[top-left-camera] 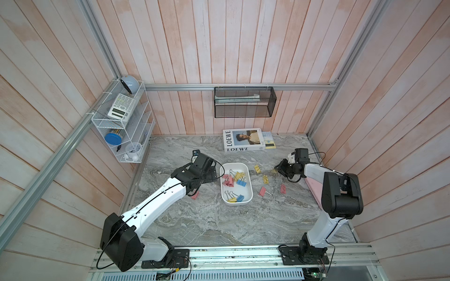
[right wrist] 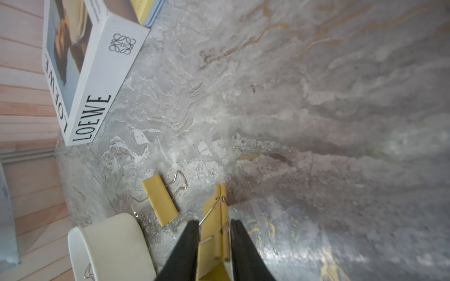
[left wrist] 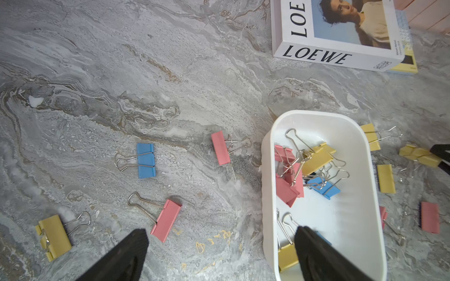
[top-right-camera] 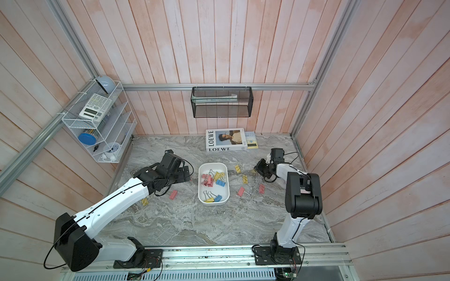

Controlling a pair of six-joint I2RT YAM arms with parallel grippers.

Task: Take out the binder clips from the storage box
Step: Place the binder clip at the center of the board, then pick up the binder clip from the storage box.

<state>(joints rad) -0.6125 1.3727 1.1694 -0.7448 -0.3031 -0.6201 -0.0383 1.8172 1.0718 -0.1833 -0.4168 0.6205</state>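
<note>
The white storage box (top-left-camera: pixel 233 164) (left wrist: pixel 267 194) sits mid-table with several pink, yellow and blue binder clips (top-left-camera: pixel 234 180) (left wrist: pixel 316 158) piled inside. More clips lie on the marble to both sides of it, such as a blue one (left wrist: pixel 146 160) and a pink one (top-left-camera: pixel 262 191). My left gripper (left wrist: pixel 220 237) (top-left-camera: pixel 213 170) is open at the box's left rim, with one finger over the box and the other over the table. Right of the box, my right gripper (right wrist: pixel 214 226) (top-left-camera: pixel 276 170) is opening around a yellow binder clip (right wrist: pixel 215 214), whose tip is at the tabletop.
A LOEWE book (top-left-camera: pixel 242 140) lies at the back wall with a small calculator (top-left-camera: pixel 269 142) beside it. A black mesh basket (top-left-camera: pixel 244 102) hangs above it. A white wire rack (top-left-camera: pixel 124 121) fills the back left corner. A pink case (top-left-camera: pixel 314 189) lies under the right arm.
</note>
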